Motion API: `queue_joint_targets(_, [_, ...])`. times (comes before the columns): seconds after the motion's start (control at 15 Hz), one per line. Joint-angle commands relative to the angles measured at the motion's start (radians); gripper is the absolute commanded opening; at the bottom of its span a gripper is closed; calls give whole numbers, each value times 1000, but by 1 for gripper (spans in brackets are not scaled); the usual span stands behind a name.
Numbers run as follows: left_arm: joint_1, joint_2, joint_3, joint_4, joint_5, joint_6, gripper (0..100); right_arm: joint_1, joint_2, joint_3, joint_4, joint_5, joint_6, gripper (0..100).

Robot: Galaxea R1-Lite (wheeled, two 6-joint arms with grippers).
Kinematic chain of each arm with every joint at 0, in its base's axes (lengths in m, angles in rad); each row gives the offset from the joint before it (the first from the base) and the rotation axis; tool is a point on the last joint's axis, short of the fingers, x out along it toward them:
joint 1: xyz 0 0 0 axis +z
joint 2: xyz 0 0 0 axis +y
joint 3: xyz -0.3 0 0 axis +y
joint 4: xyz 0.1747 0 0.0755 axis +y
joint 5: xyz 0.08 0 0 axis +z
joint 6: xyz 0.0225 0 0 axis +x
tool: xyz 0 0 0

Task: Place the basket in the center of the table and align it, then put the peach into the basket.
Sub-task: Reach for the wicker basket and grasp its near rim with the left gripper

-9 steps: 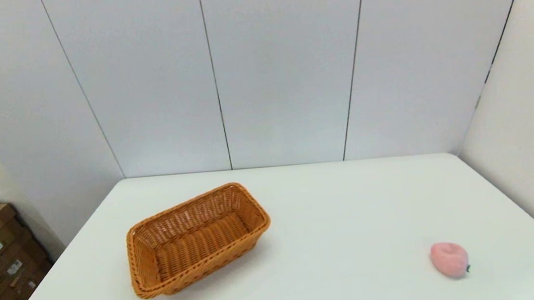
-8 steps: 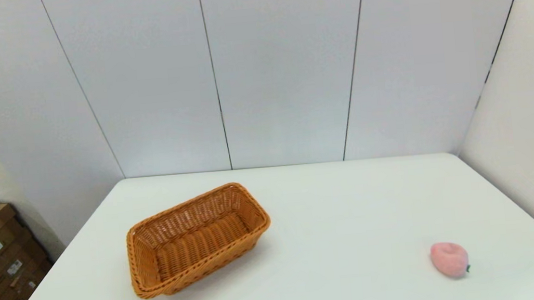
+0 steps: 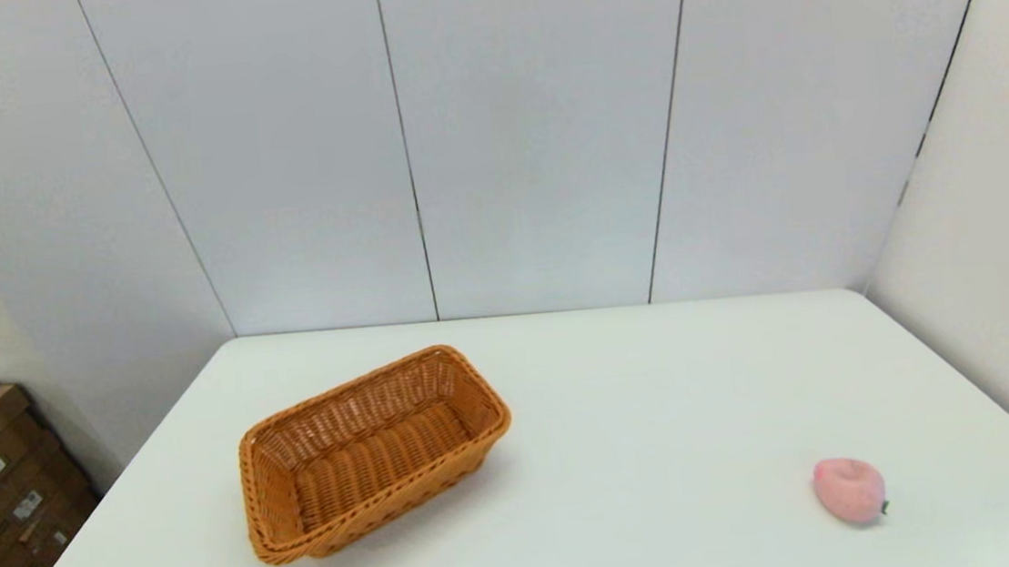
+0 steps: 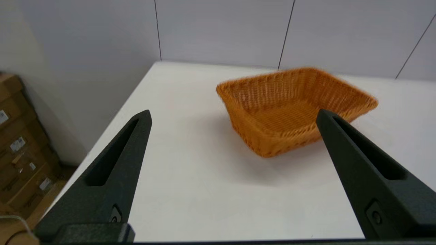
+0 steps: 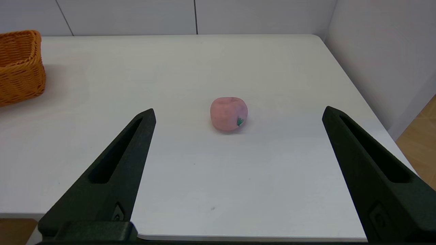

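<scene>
The wicker basket (image 3: 373, 455) sits skewed on the tabletop's (image 3: 644, 417) left half — not yet centred. The peach (image 3: 849, 490) lies well apart, near the right front. I have the left gripper (image 4: 233, 114) spread wide facing the basket, and the right gripper (image 5: 238, 114) open toward the peach — each ready to reach.

Left pincer (image 4: 233, 115) and right pincer (image 5: 238, 114), long matte-black tapered fingers, slotted sides, small screws near bases
</scene>
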Motion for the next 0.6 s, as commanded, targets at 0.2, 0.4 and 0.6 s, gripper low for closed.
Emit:
queue_joint_targets(0.2, [3,537,-305,95,-6,-248,100,0,0,0,2,0,0,100])
queue_joint_targets(0.4, [0,924,-383,72,-16,-405,100,0,0,-1,0,0,-11,100])
queue_joint_targets(0.6, [0,1270,-468,68,-21,-512,100,0,0,0,0,-2,-8,100])
